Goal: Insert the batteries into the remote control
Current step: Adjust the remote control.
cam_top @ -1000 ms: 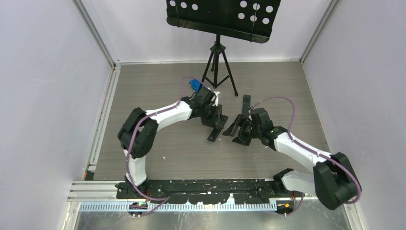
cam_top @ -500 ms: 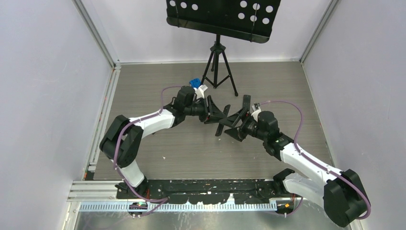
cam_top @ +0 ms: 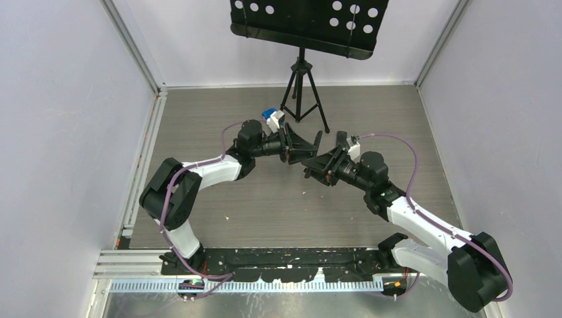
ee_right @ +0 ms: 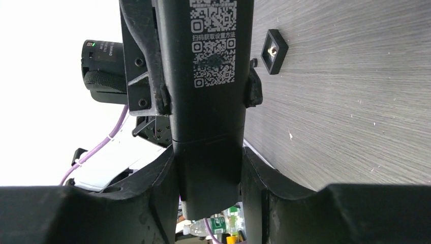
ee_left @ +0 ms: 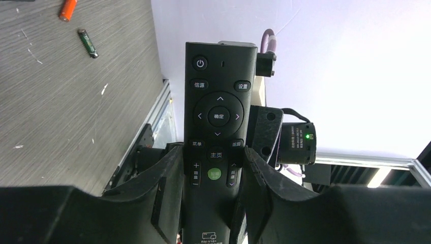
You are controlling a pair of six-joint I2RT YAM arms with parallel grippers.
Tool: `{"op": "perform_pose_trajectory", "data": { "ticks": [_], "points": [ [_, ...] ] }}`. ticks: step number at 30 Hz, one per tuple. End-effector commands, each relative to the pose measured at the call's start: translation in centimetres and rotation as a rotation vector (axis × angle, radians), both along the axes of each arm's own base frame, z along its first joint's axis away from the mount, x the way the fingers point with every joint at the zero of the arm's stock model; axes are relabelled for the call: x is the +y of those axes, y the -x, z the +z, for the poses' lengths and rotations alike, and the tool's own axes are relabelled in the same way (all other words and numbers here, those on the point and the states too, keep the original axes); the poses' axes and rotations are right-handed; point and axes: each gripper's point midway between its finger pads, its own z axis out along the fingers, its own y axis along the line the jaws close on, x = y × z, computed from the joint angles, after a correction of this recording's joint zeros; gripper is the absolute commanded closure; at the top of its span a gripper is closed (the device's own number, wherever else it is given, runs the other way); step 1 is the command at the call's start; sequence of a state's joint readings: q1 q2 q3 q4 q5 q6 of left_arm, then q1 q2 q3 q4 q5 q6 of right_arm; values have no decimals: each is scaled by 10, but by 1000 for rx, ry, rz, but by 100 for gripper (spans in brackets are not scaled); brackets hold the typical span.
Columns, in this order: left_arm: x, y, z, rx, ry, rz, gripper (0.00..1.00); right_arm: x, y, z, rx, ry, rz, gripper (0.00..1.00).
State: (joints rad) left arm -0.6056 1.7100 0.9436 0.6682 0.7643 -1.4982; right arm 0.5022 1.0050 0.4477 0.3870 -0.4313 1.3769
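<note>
Slim black remote control (ee_left: 218, 91) pinched by left gripper (ee_left: 212, 152) and right gripper (ee_right: 208, 155) | orange cylindrical battery (ee_left: 67, 9), dark-green battery (ee_left: 87, 42) loose on grey tabletop (ee_left: 61, 112) — loading apparently not begun.

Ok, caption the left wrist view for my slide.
Left gripper clamps the remote, buttons facing camera; orange battery and green battery lie on the table.
</note>
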Motion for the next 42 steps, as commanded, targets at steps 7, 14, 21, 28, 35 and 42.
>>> {"op": "perform_pose_trajectory", "data": {
  "ticks": [7,14,21,28,35,42],
  "points": [
    [3,-2,33,-158,79,18,41,0,-8,13,-111,112,0,72],
    [6,-5,7,-238,-45,31,32,6,-9,2,-71,256,42,73],
    [6,2,-13,-215,-110,-30,51,17,-11,0,-43,294,90,73],
    [19,16,-5,-328,-162,-68,83,19,9,28,-192,273,202,18],
    [42,53,19,-427,-99,-264,84,-4,9,63,-280,259,87,15],
    [56,89,49,-543,11,-380,84,-17,-6,90,-284,194,-73,15]
  ]
}}
